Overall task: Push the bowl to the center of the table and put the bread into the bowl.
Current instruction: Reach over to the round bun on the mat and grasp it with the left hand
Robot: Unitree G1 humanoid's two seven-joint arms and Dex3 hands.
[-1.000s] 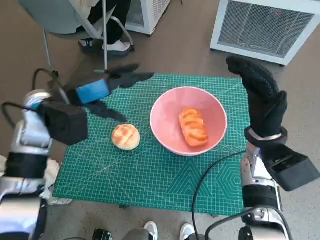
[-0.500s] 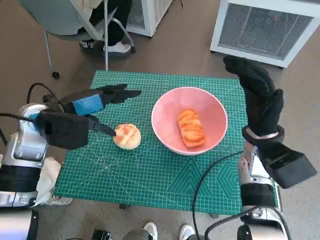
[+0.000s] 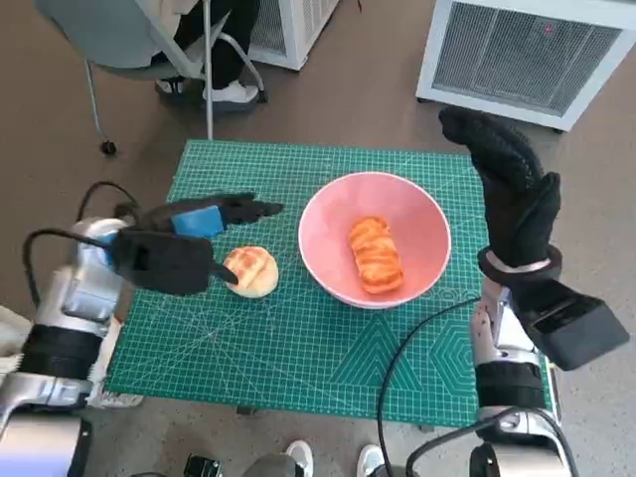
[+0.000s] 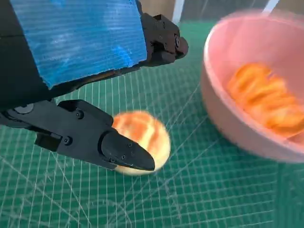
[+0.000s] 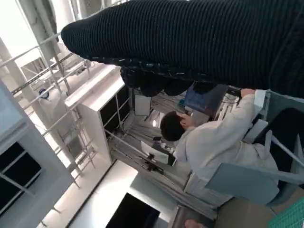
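- The left hand [image 3: 214, 221] has dropped over the round bun [image 3: 250, 270] in the last second, fingers spread, gripping nothing yet; a grasp looks imminent
- The pink bowl [image 3: 328, 204], mid-worktop, already holds a long loaf [image 3: 373, 254]; the right hand [image 3: 507, 184] hovers open at its right

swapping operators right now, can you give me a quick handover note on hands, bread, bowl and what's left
Left hand: open, fingers spread around the round bun on the green cutting mat; no grip on it yet.
Right hand: raised upright beside the pink bowl, holding nothing.
Bowl: sits around the mat's middle, slightly toward the right hand.
Done: long bread roll already lies in the bowl.
Left: grasp the round bun and put it into the bowl.
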